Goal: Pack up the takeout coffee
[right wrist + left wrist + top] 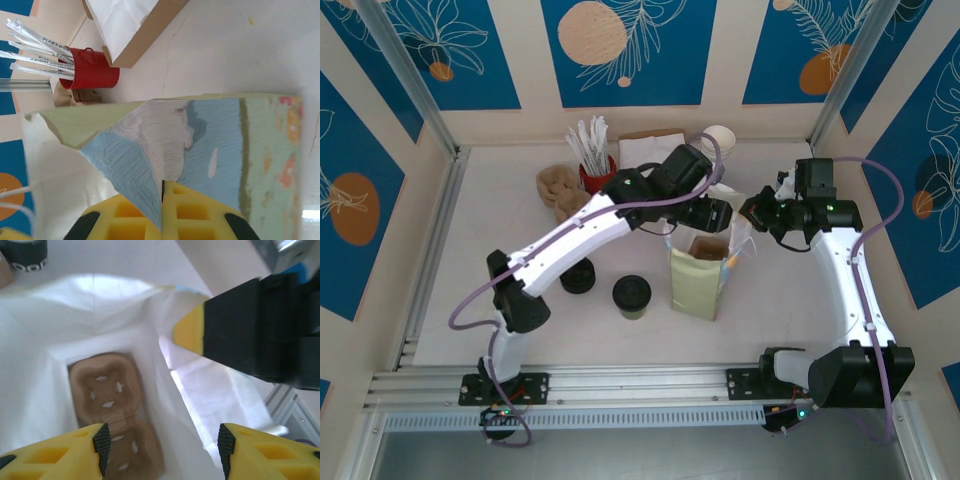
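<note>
Two arms converge on the upright paper bag [696, 285]. Left gripper [163, 447] points down into its mouth, jaws spread, above a moulded brown pulp tray [112, 405]. Right gripper [163, 202] pinches the bag's crinkled rim. Takeout coffee [632, 296], round black lid, stands just left of the bag.

The table [470, 230] bears paper bag [695, 288], takeout coffee [631, 296], loose lid [578, 280].

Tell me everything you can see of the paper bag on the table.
The paper bag stands upright with its mouth open. Its outside is pale green with blue and white print, and its inside is white. A brown pulp cup carrier lies at its bottom. The right gripper pinches its rim; the left gripper hovers open above its mouth.
</note>
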